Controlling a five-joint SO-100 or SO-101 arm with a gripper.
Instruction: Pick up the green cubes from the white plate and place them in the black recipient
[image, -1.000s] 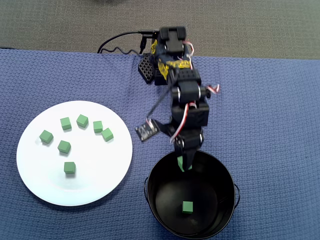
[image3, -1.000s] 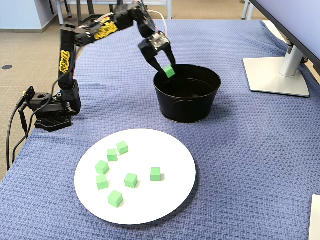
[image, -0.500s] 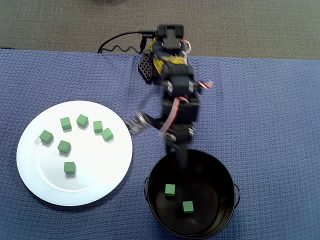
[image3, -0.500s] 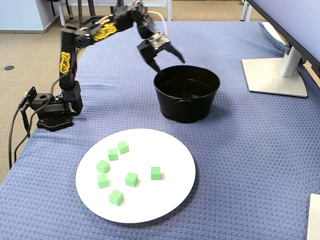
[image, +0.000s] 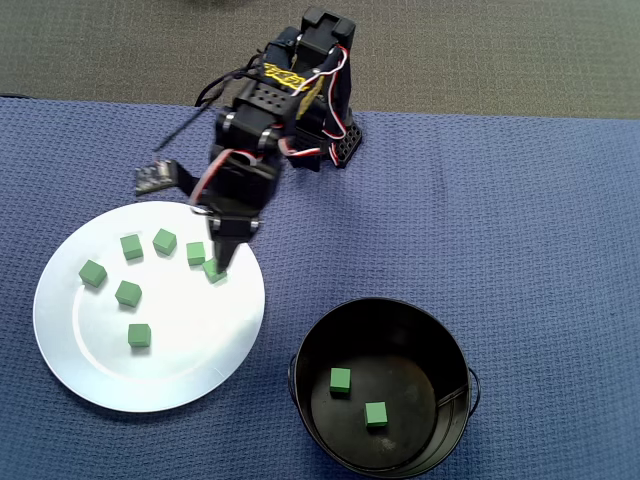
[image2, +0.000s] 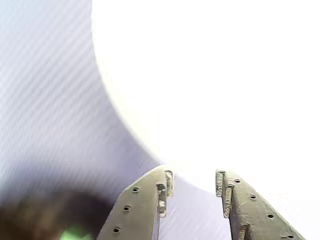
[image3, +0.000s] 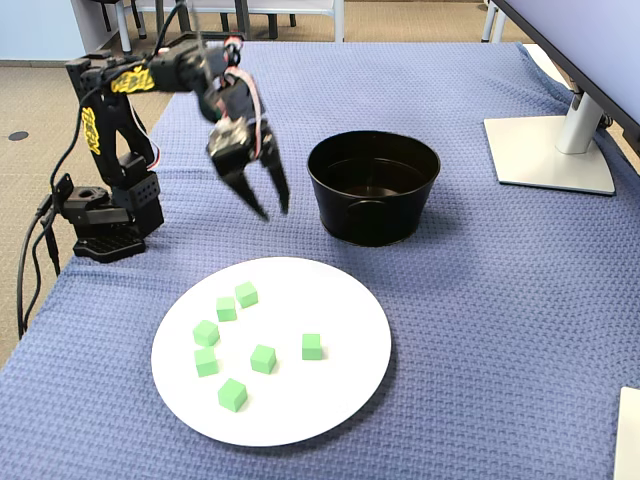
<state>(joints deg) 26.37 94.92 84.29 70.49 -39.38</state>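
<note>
Overhead view: 7 green cubes (image: 128, 293) lie on the white plate (image: 90, 370), 1 of them partly hidden under the end effector (image: 217, 263); 2 more green cubes rest apart on the floor of the black recipient (image: 300, 400), 1 near its centre and 1 up and to the left of that. The plate sits at lower left, the recipient at lower right, both on a desk covered with blue woven cloth (image: 520, 220). The arm reaches from its base at the top edge down and left, so that the end effector hangs over the plate's upper right part, beside the cube nearest the rim. Fixed view: the end effector (image3: 272, 212) points downward, above the cloth between the recipient (image3: 372, 215) and the plate (image3: 340, 400), with fingers spread and nothing between them; 7 cubes (image3: 262, 358) are visible here. Wrist view: the 2 fingertips (image2: 165, 182) stand apart with an empty gap, over the overexposed plate edge (image2: 210, 90). A monitor stand (image3: 555, 150) occupies the desk at right in the fixed view.
</note>
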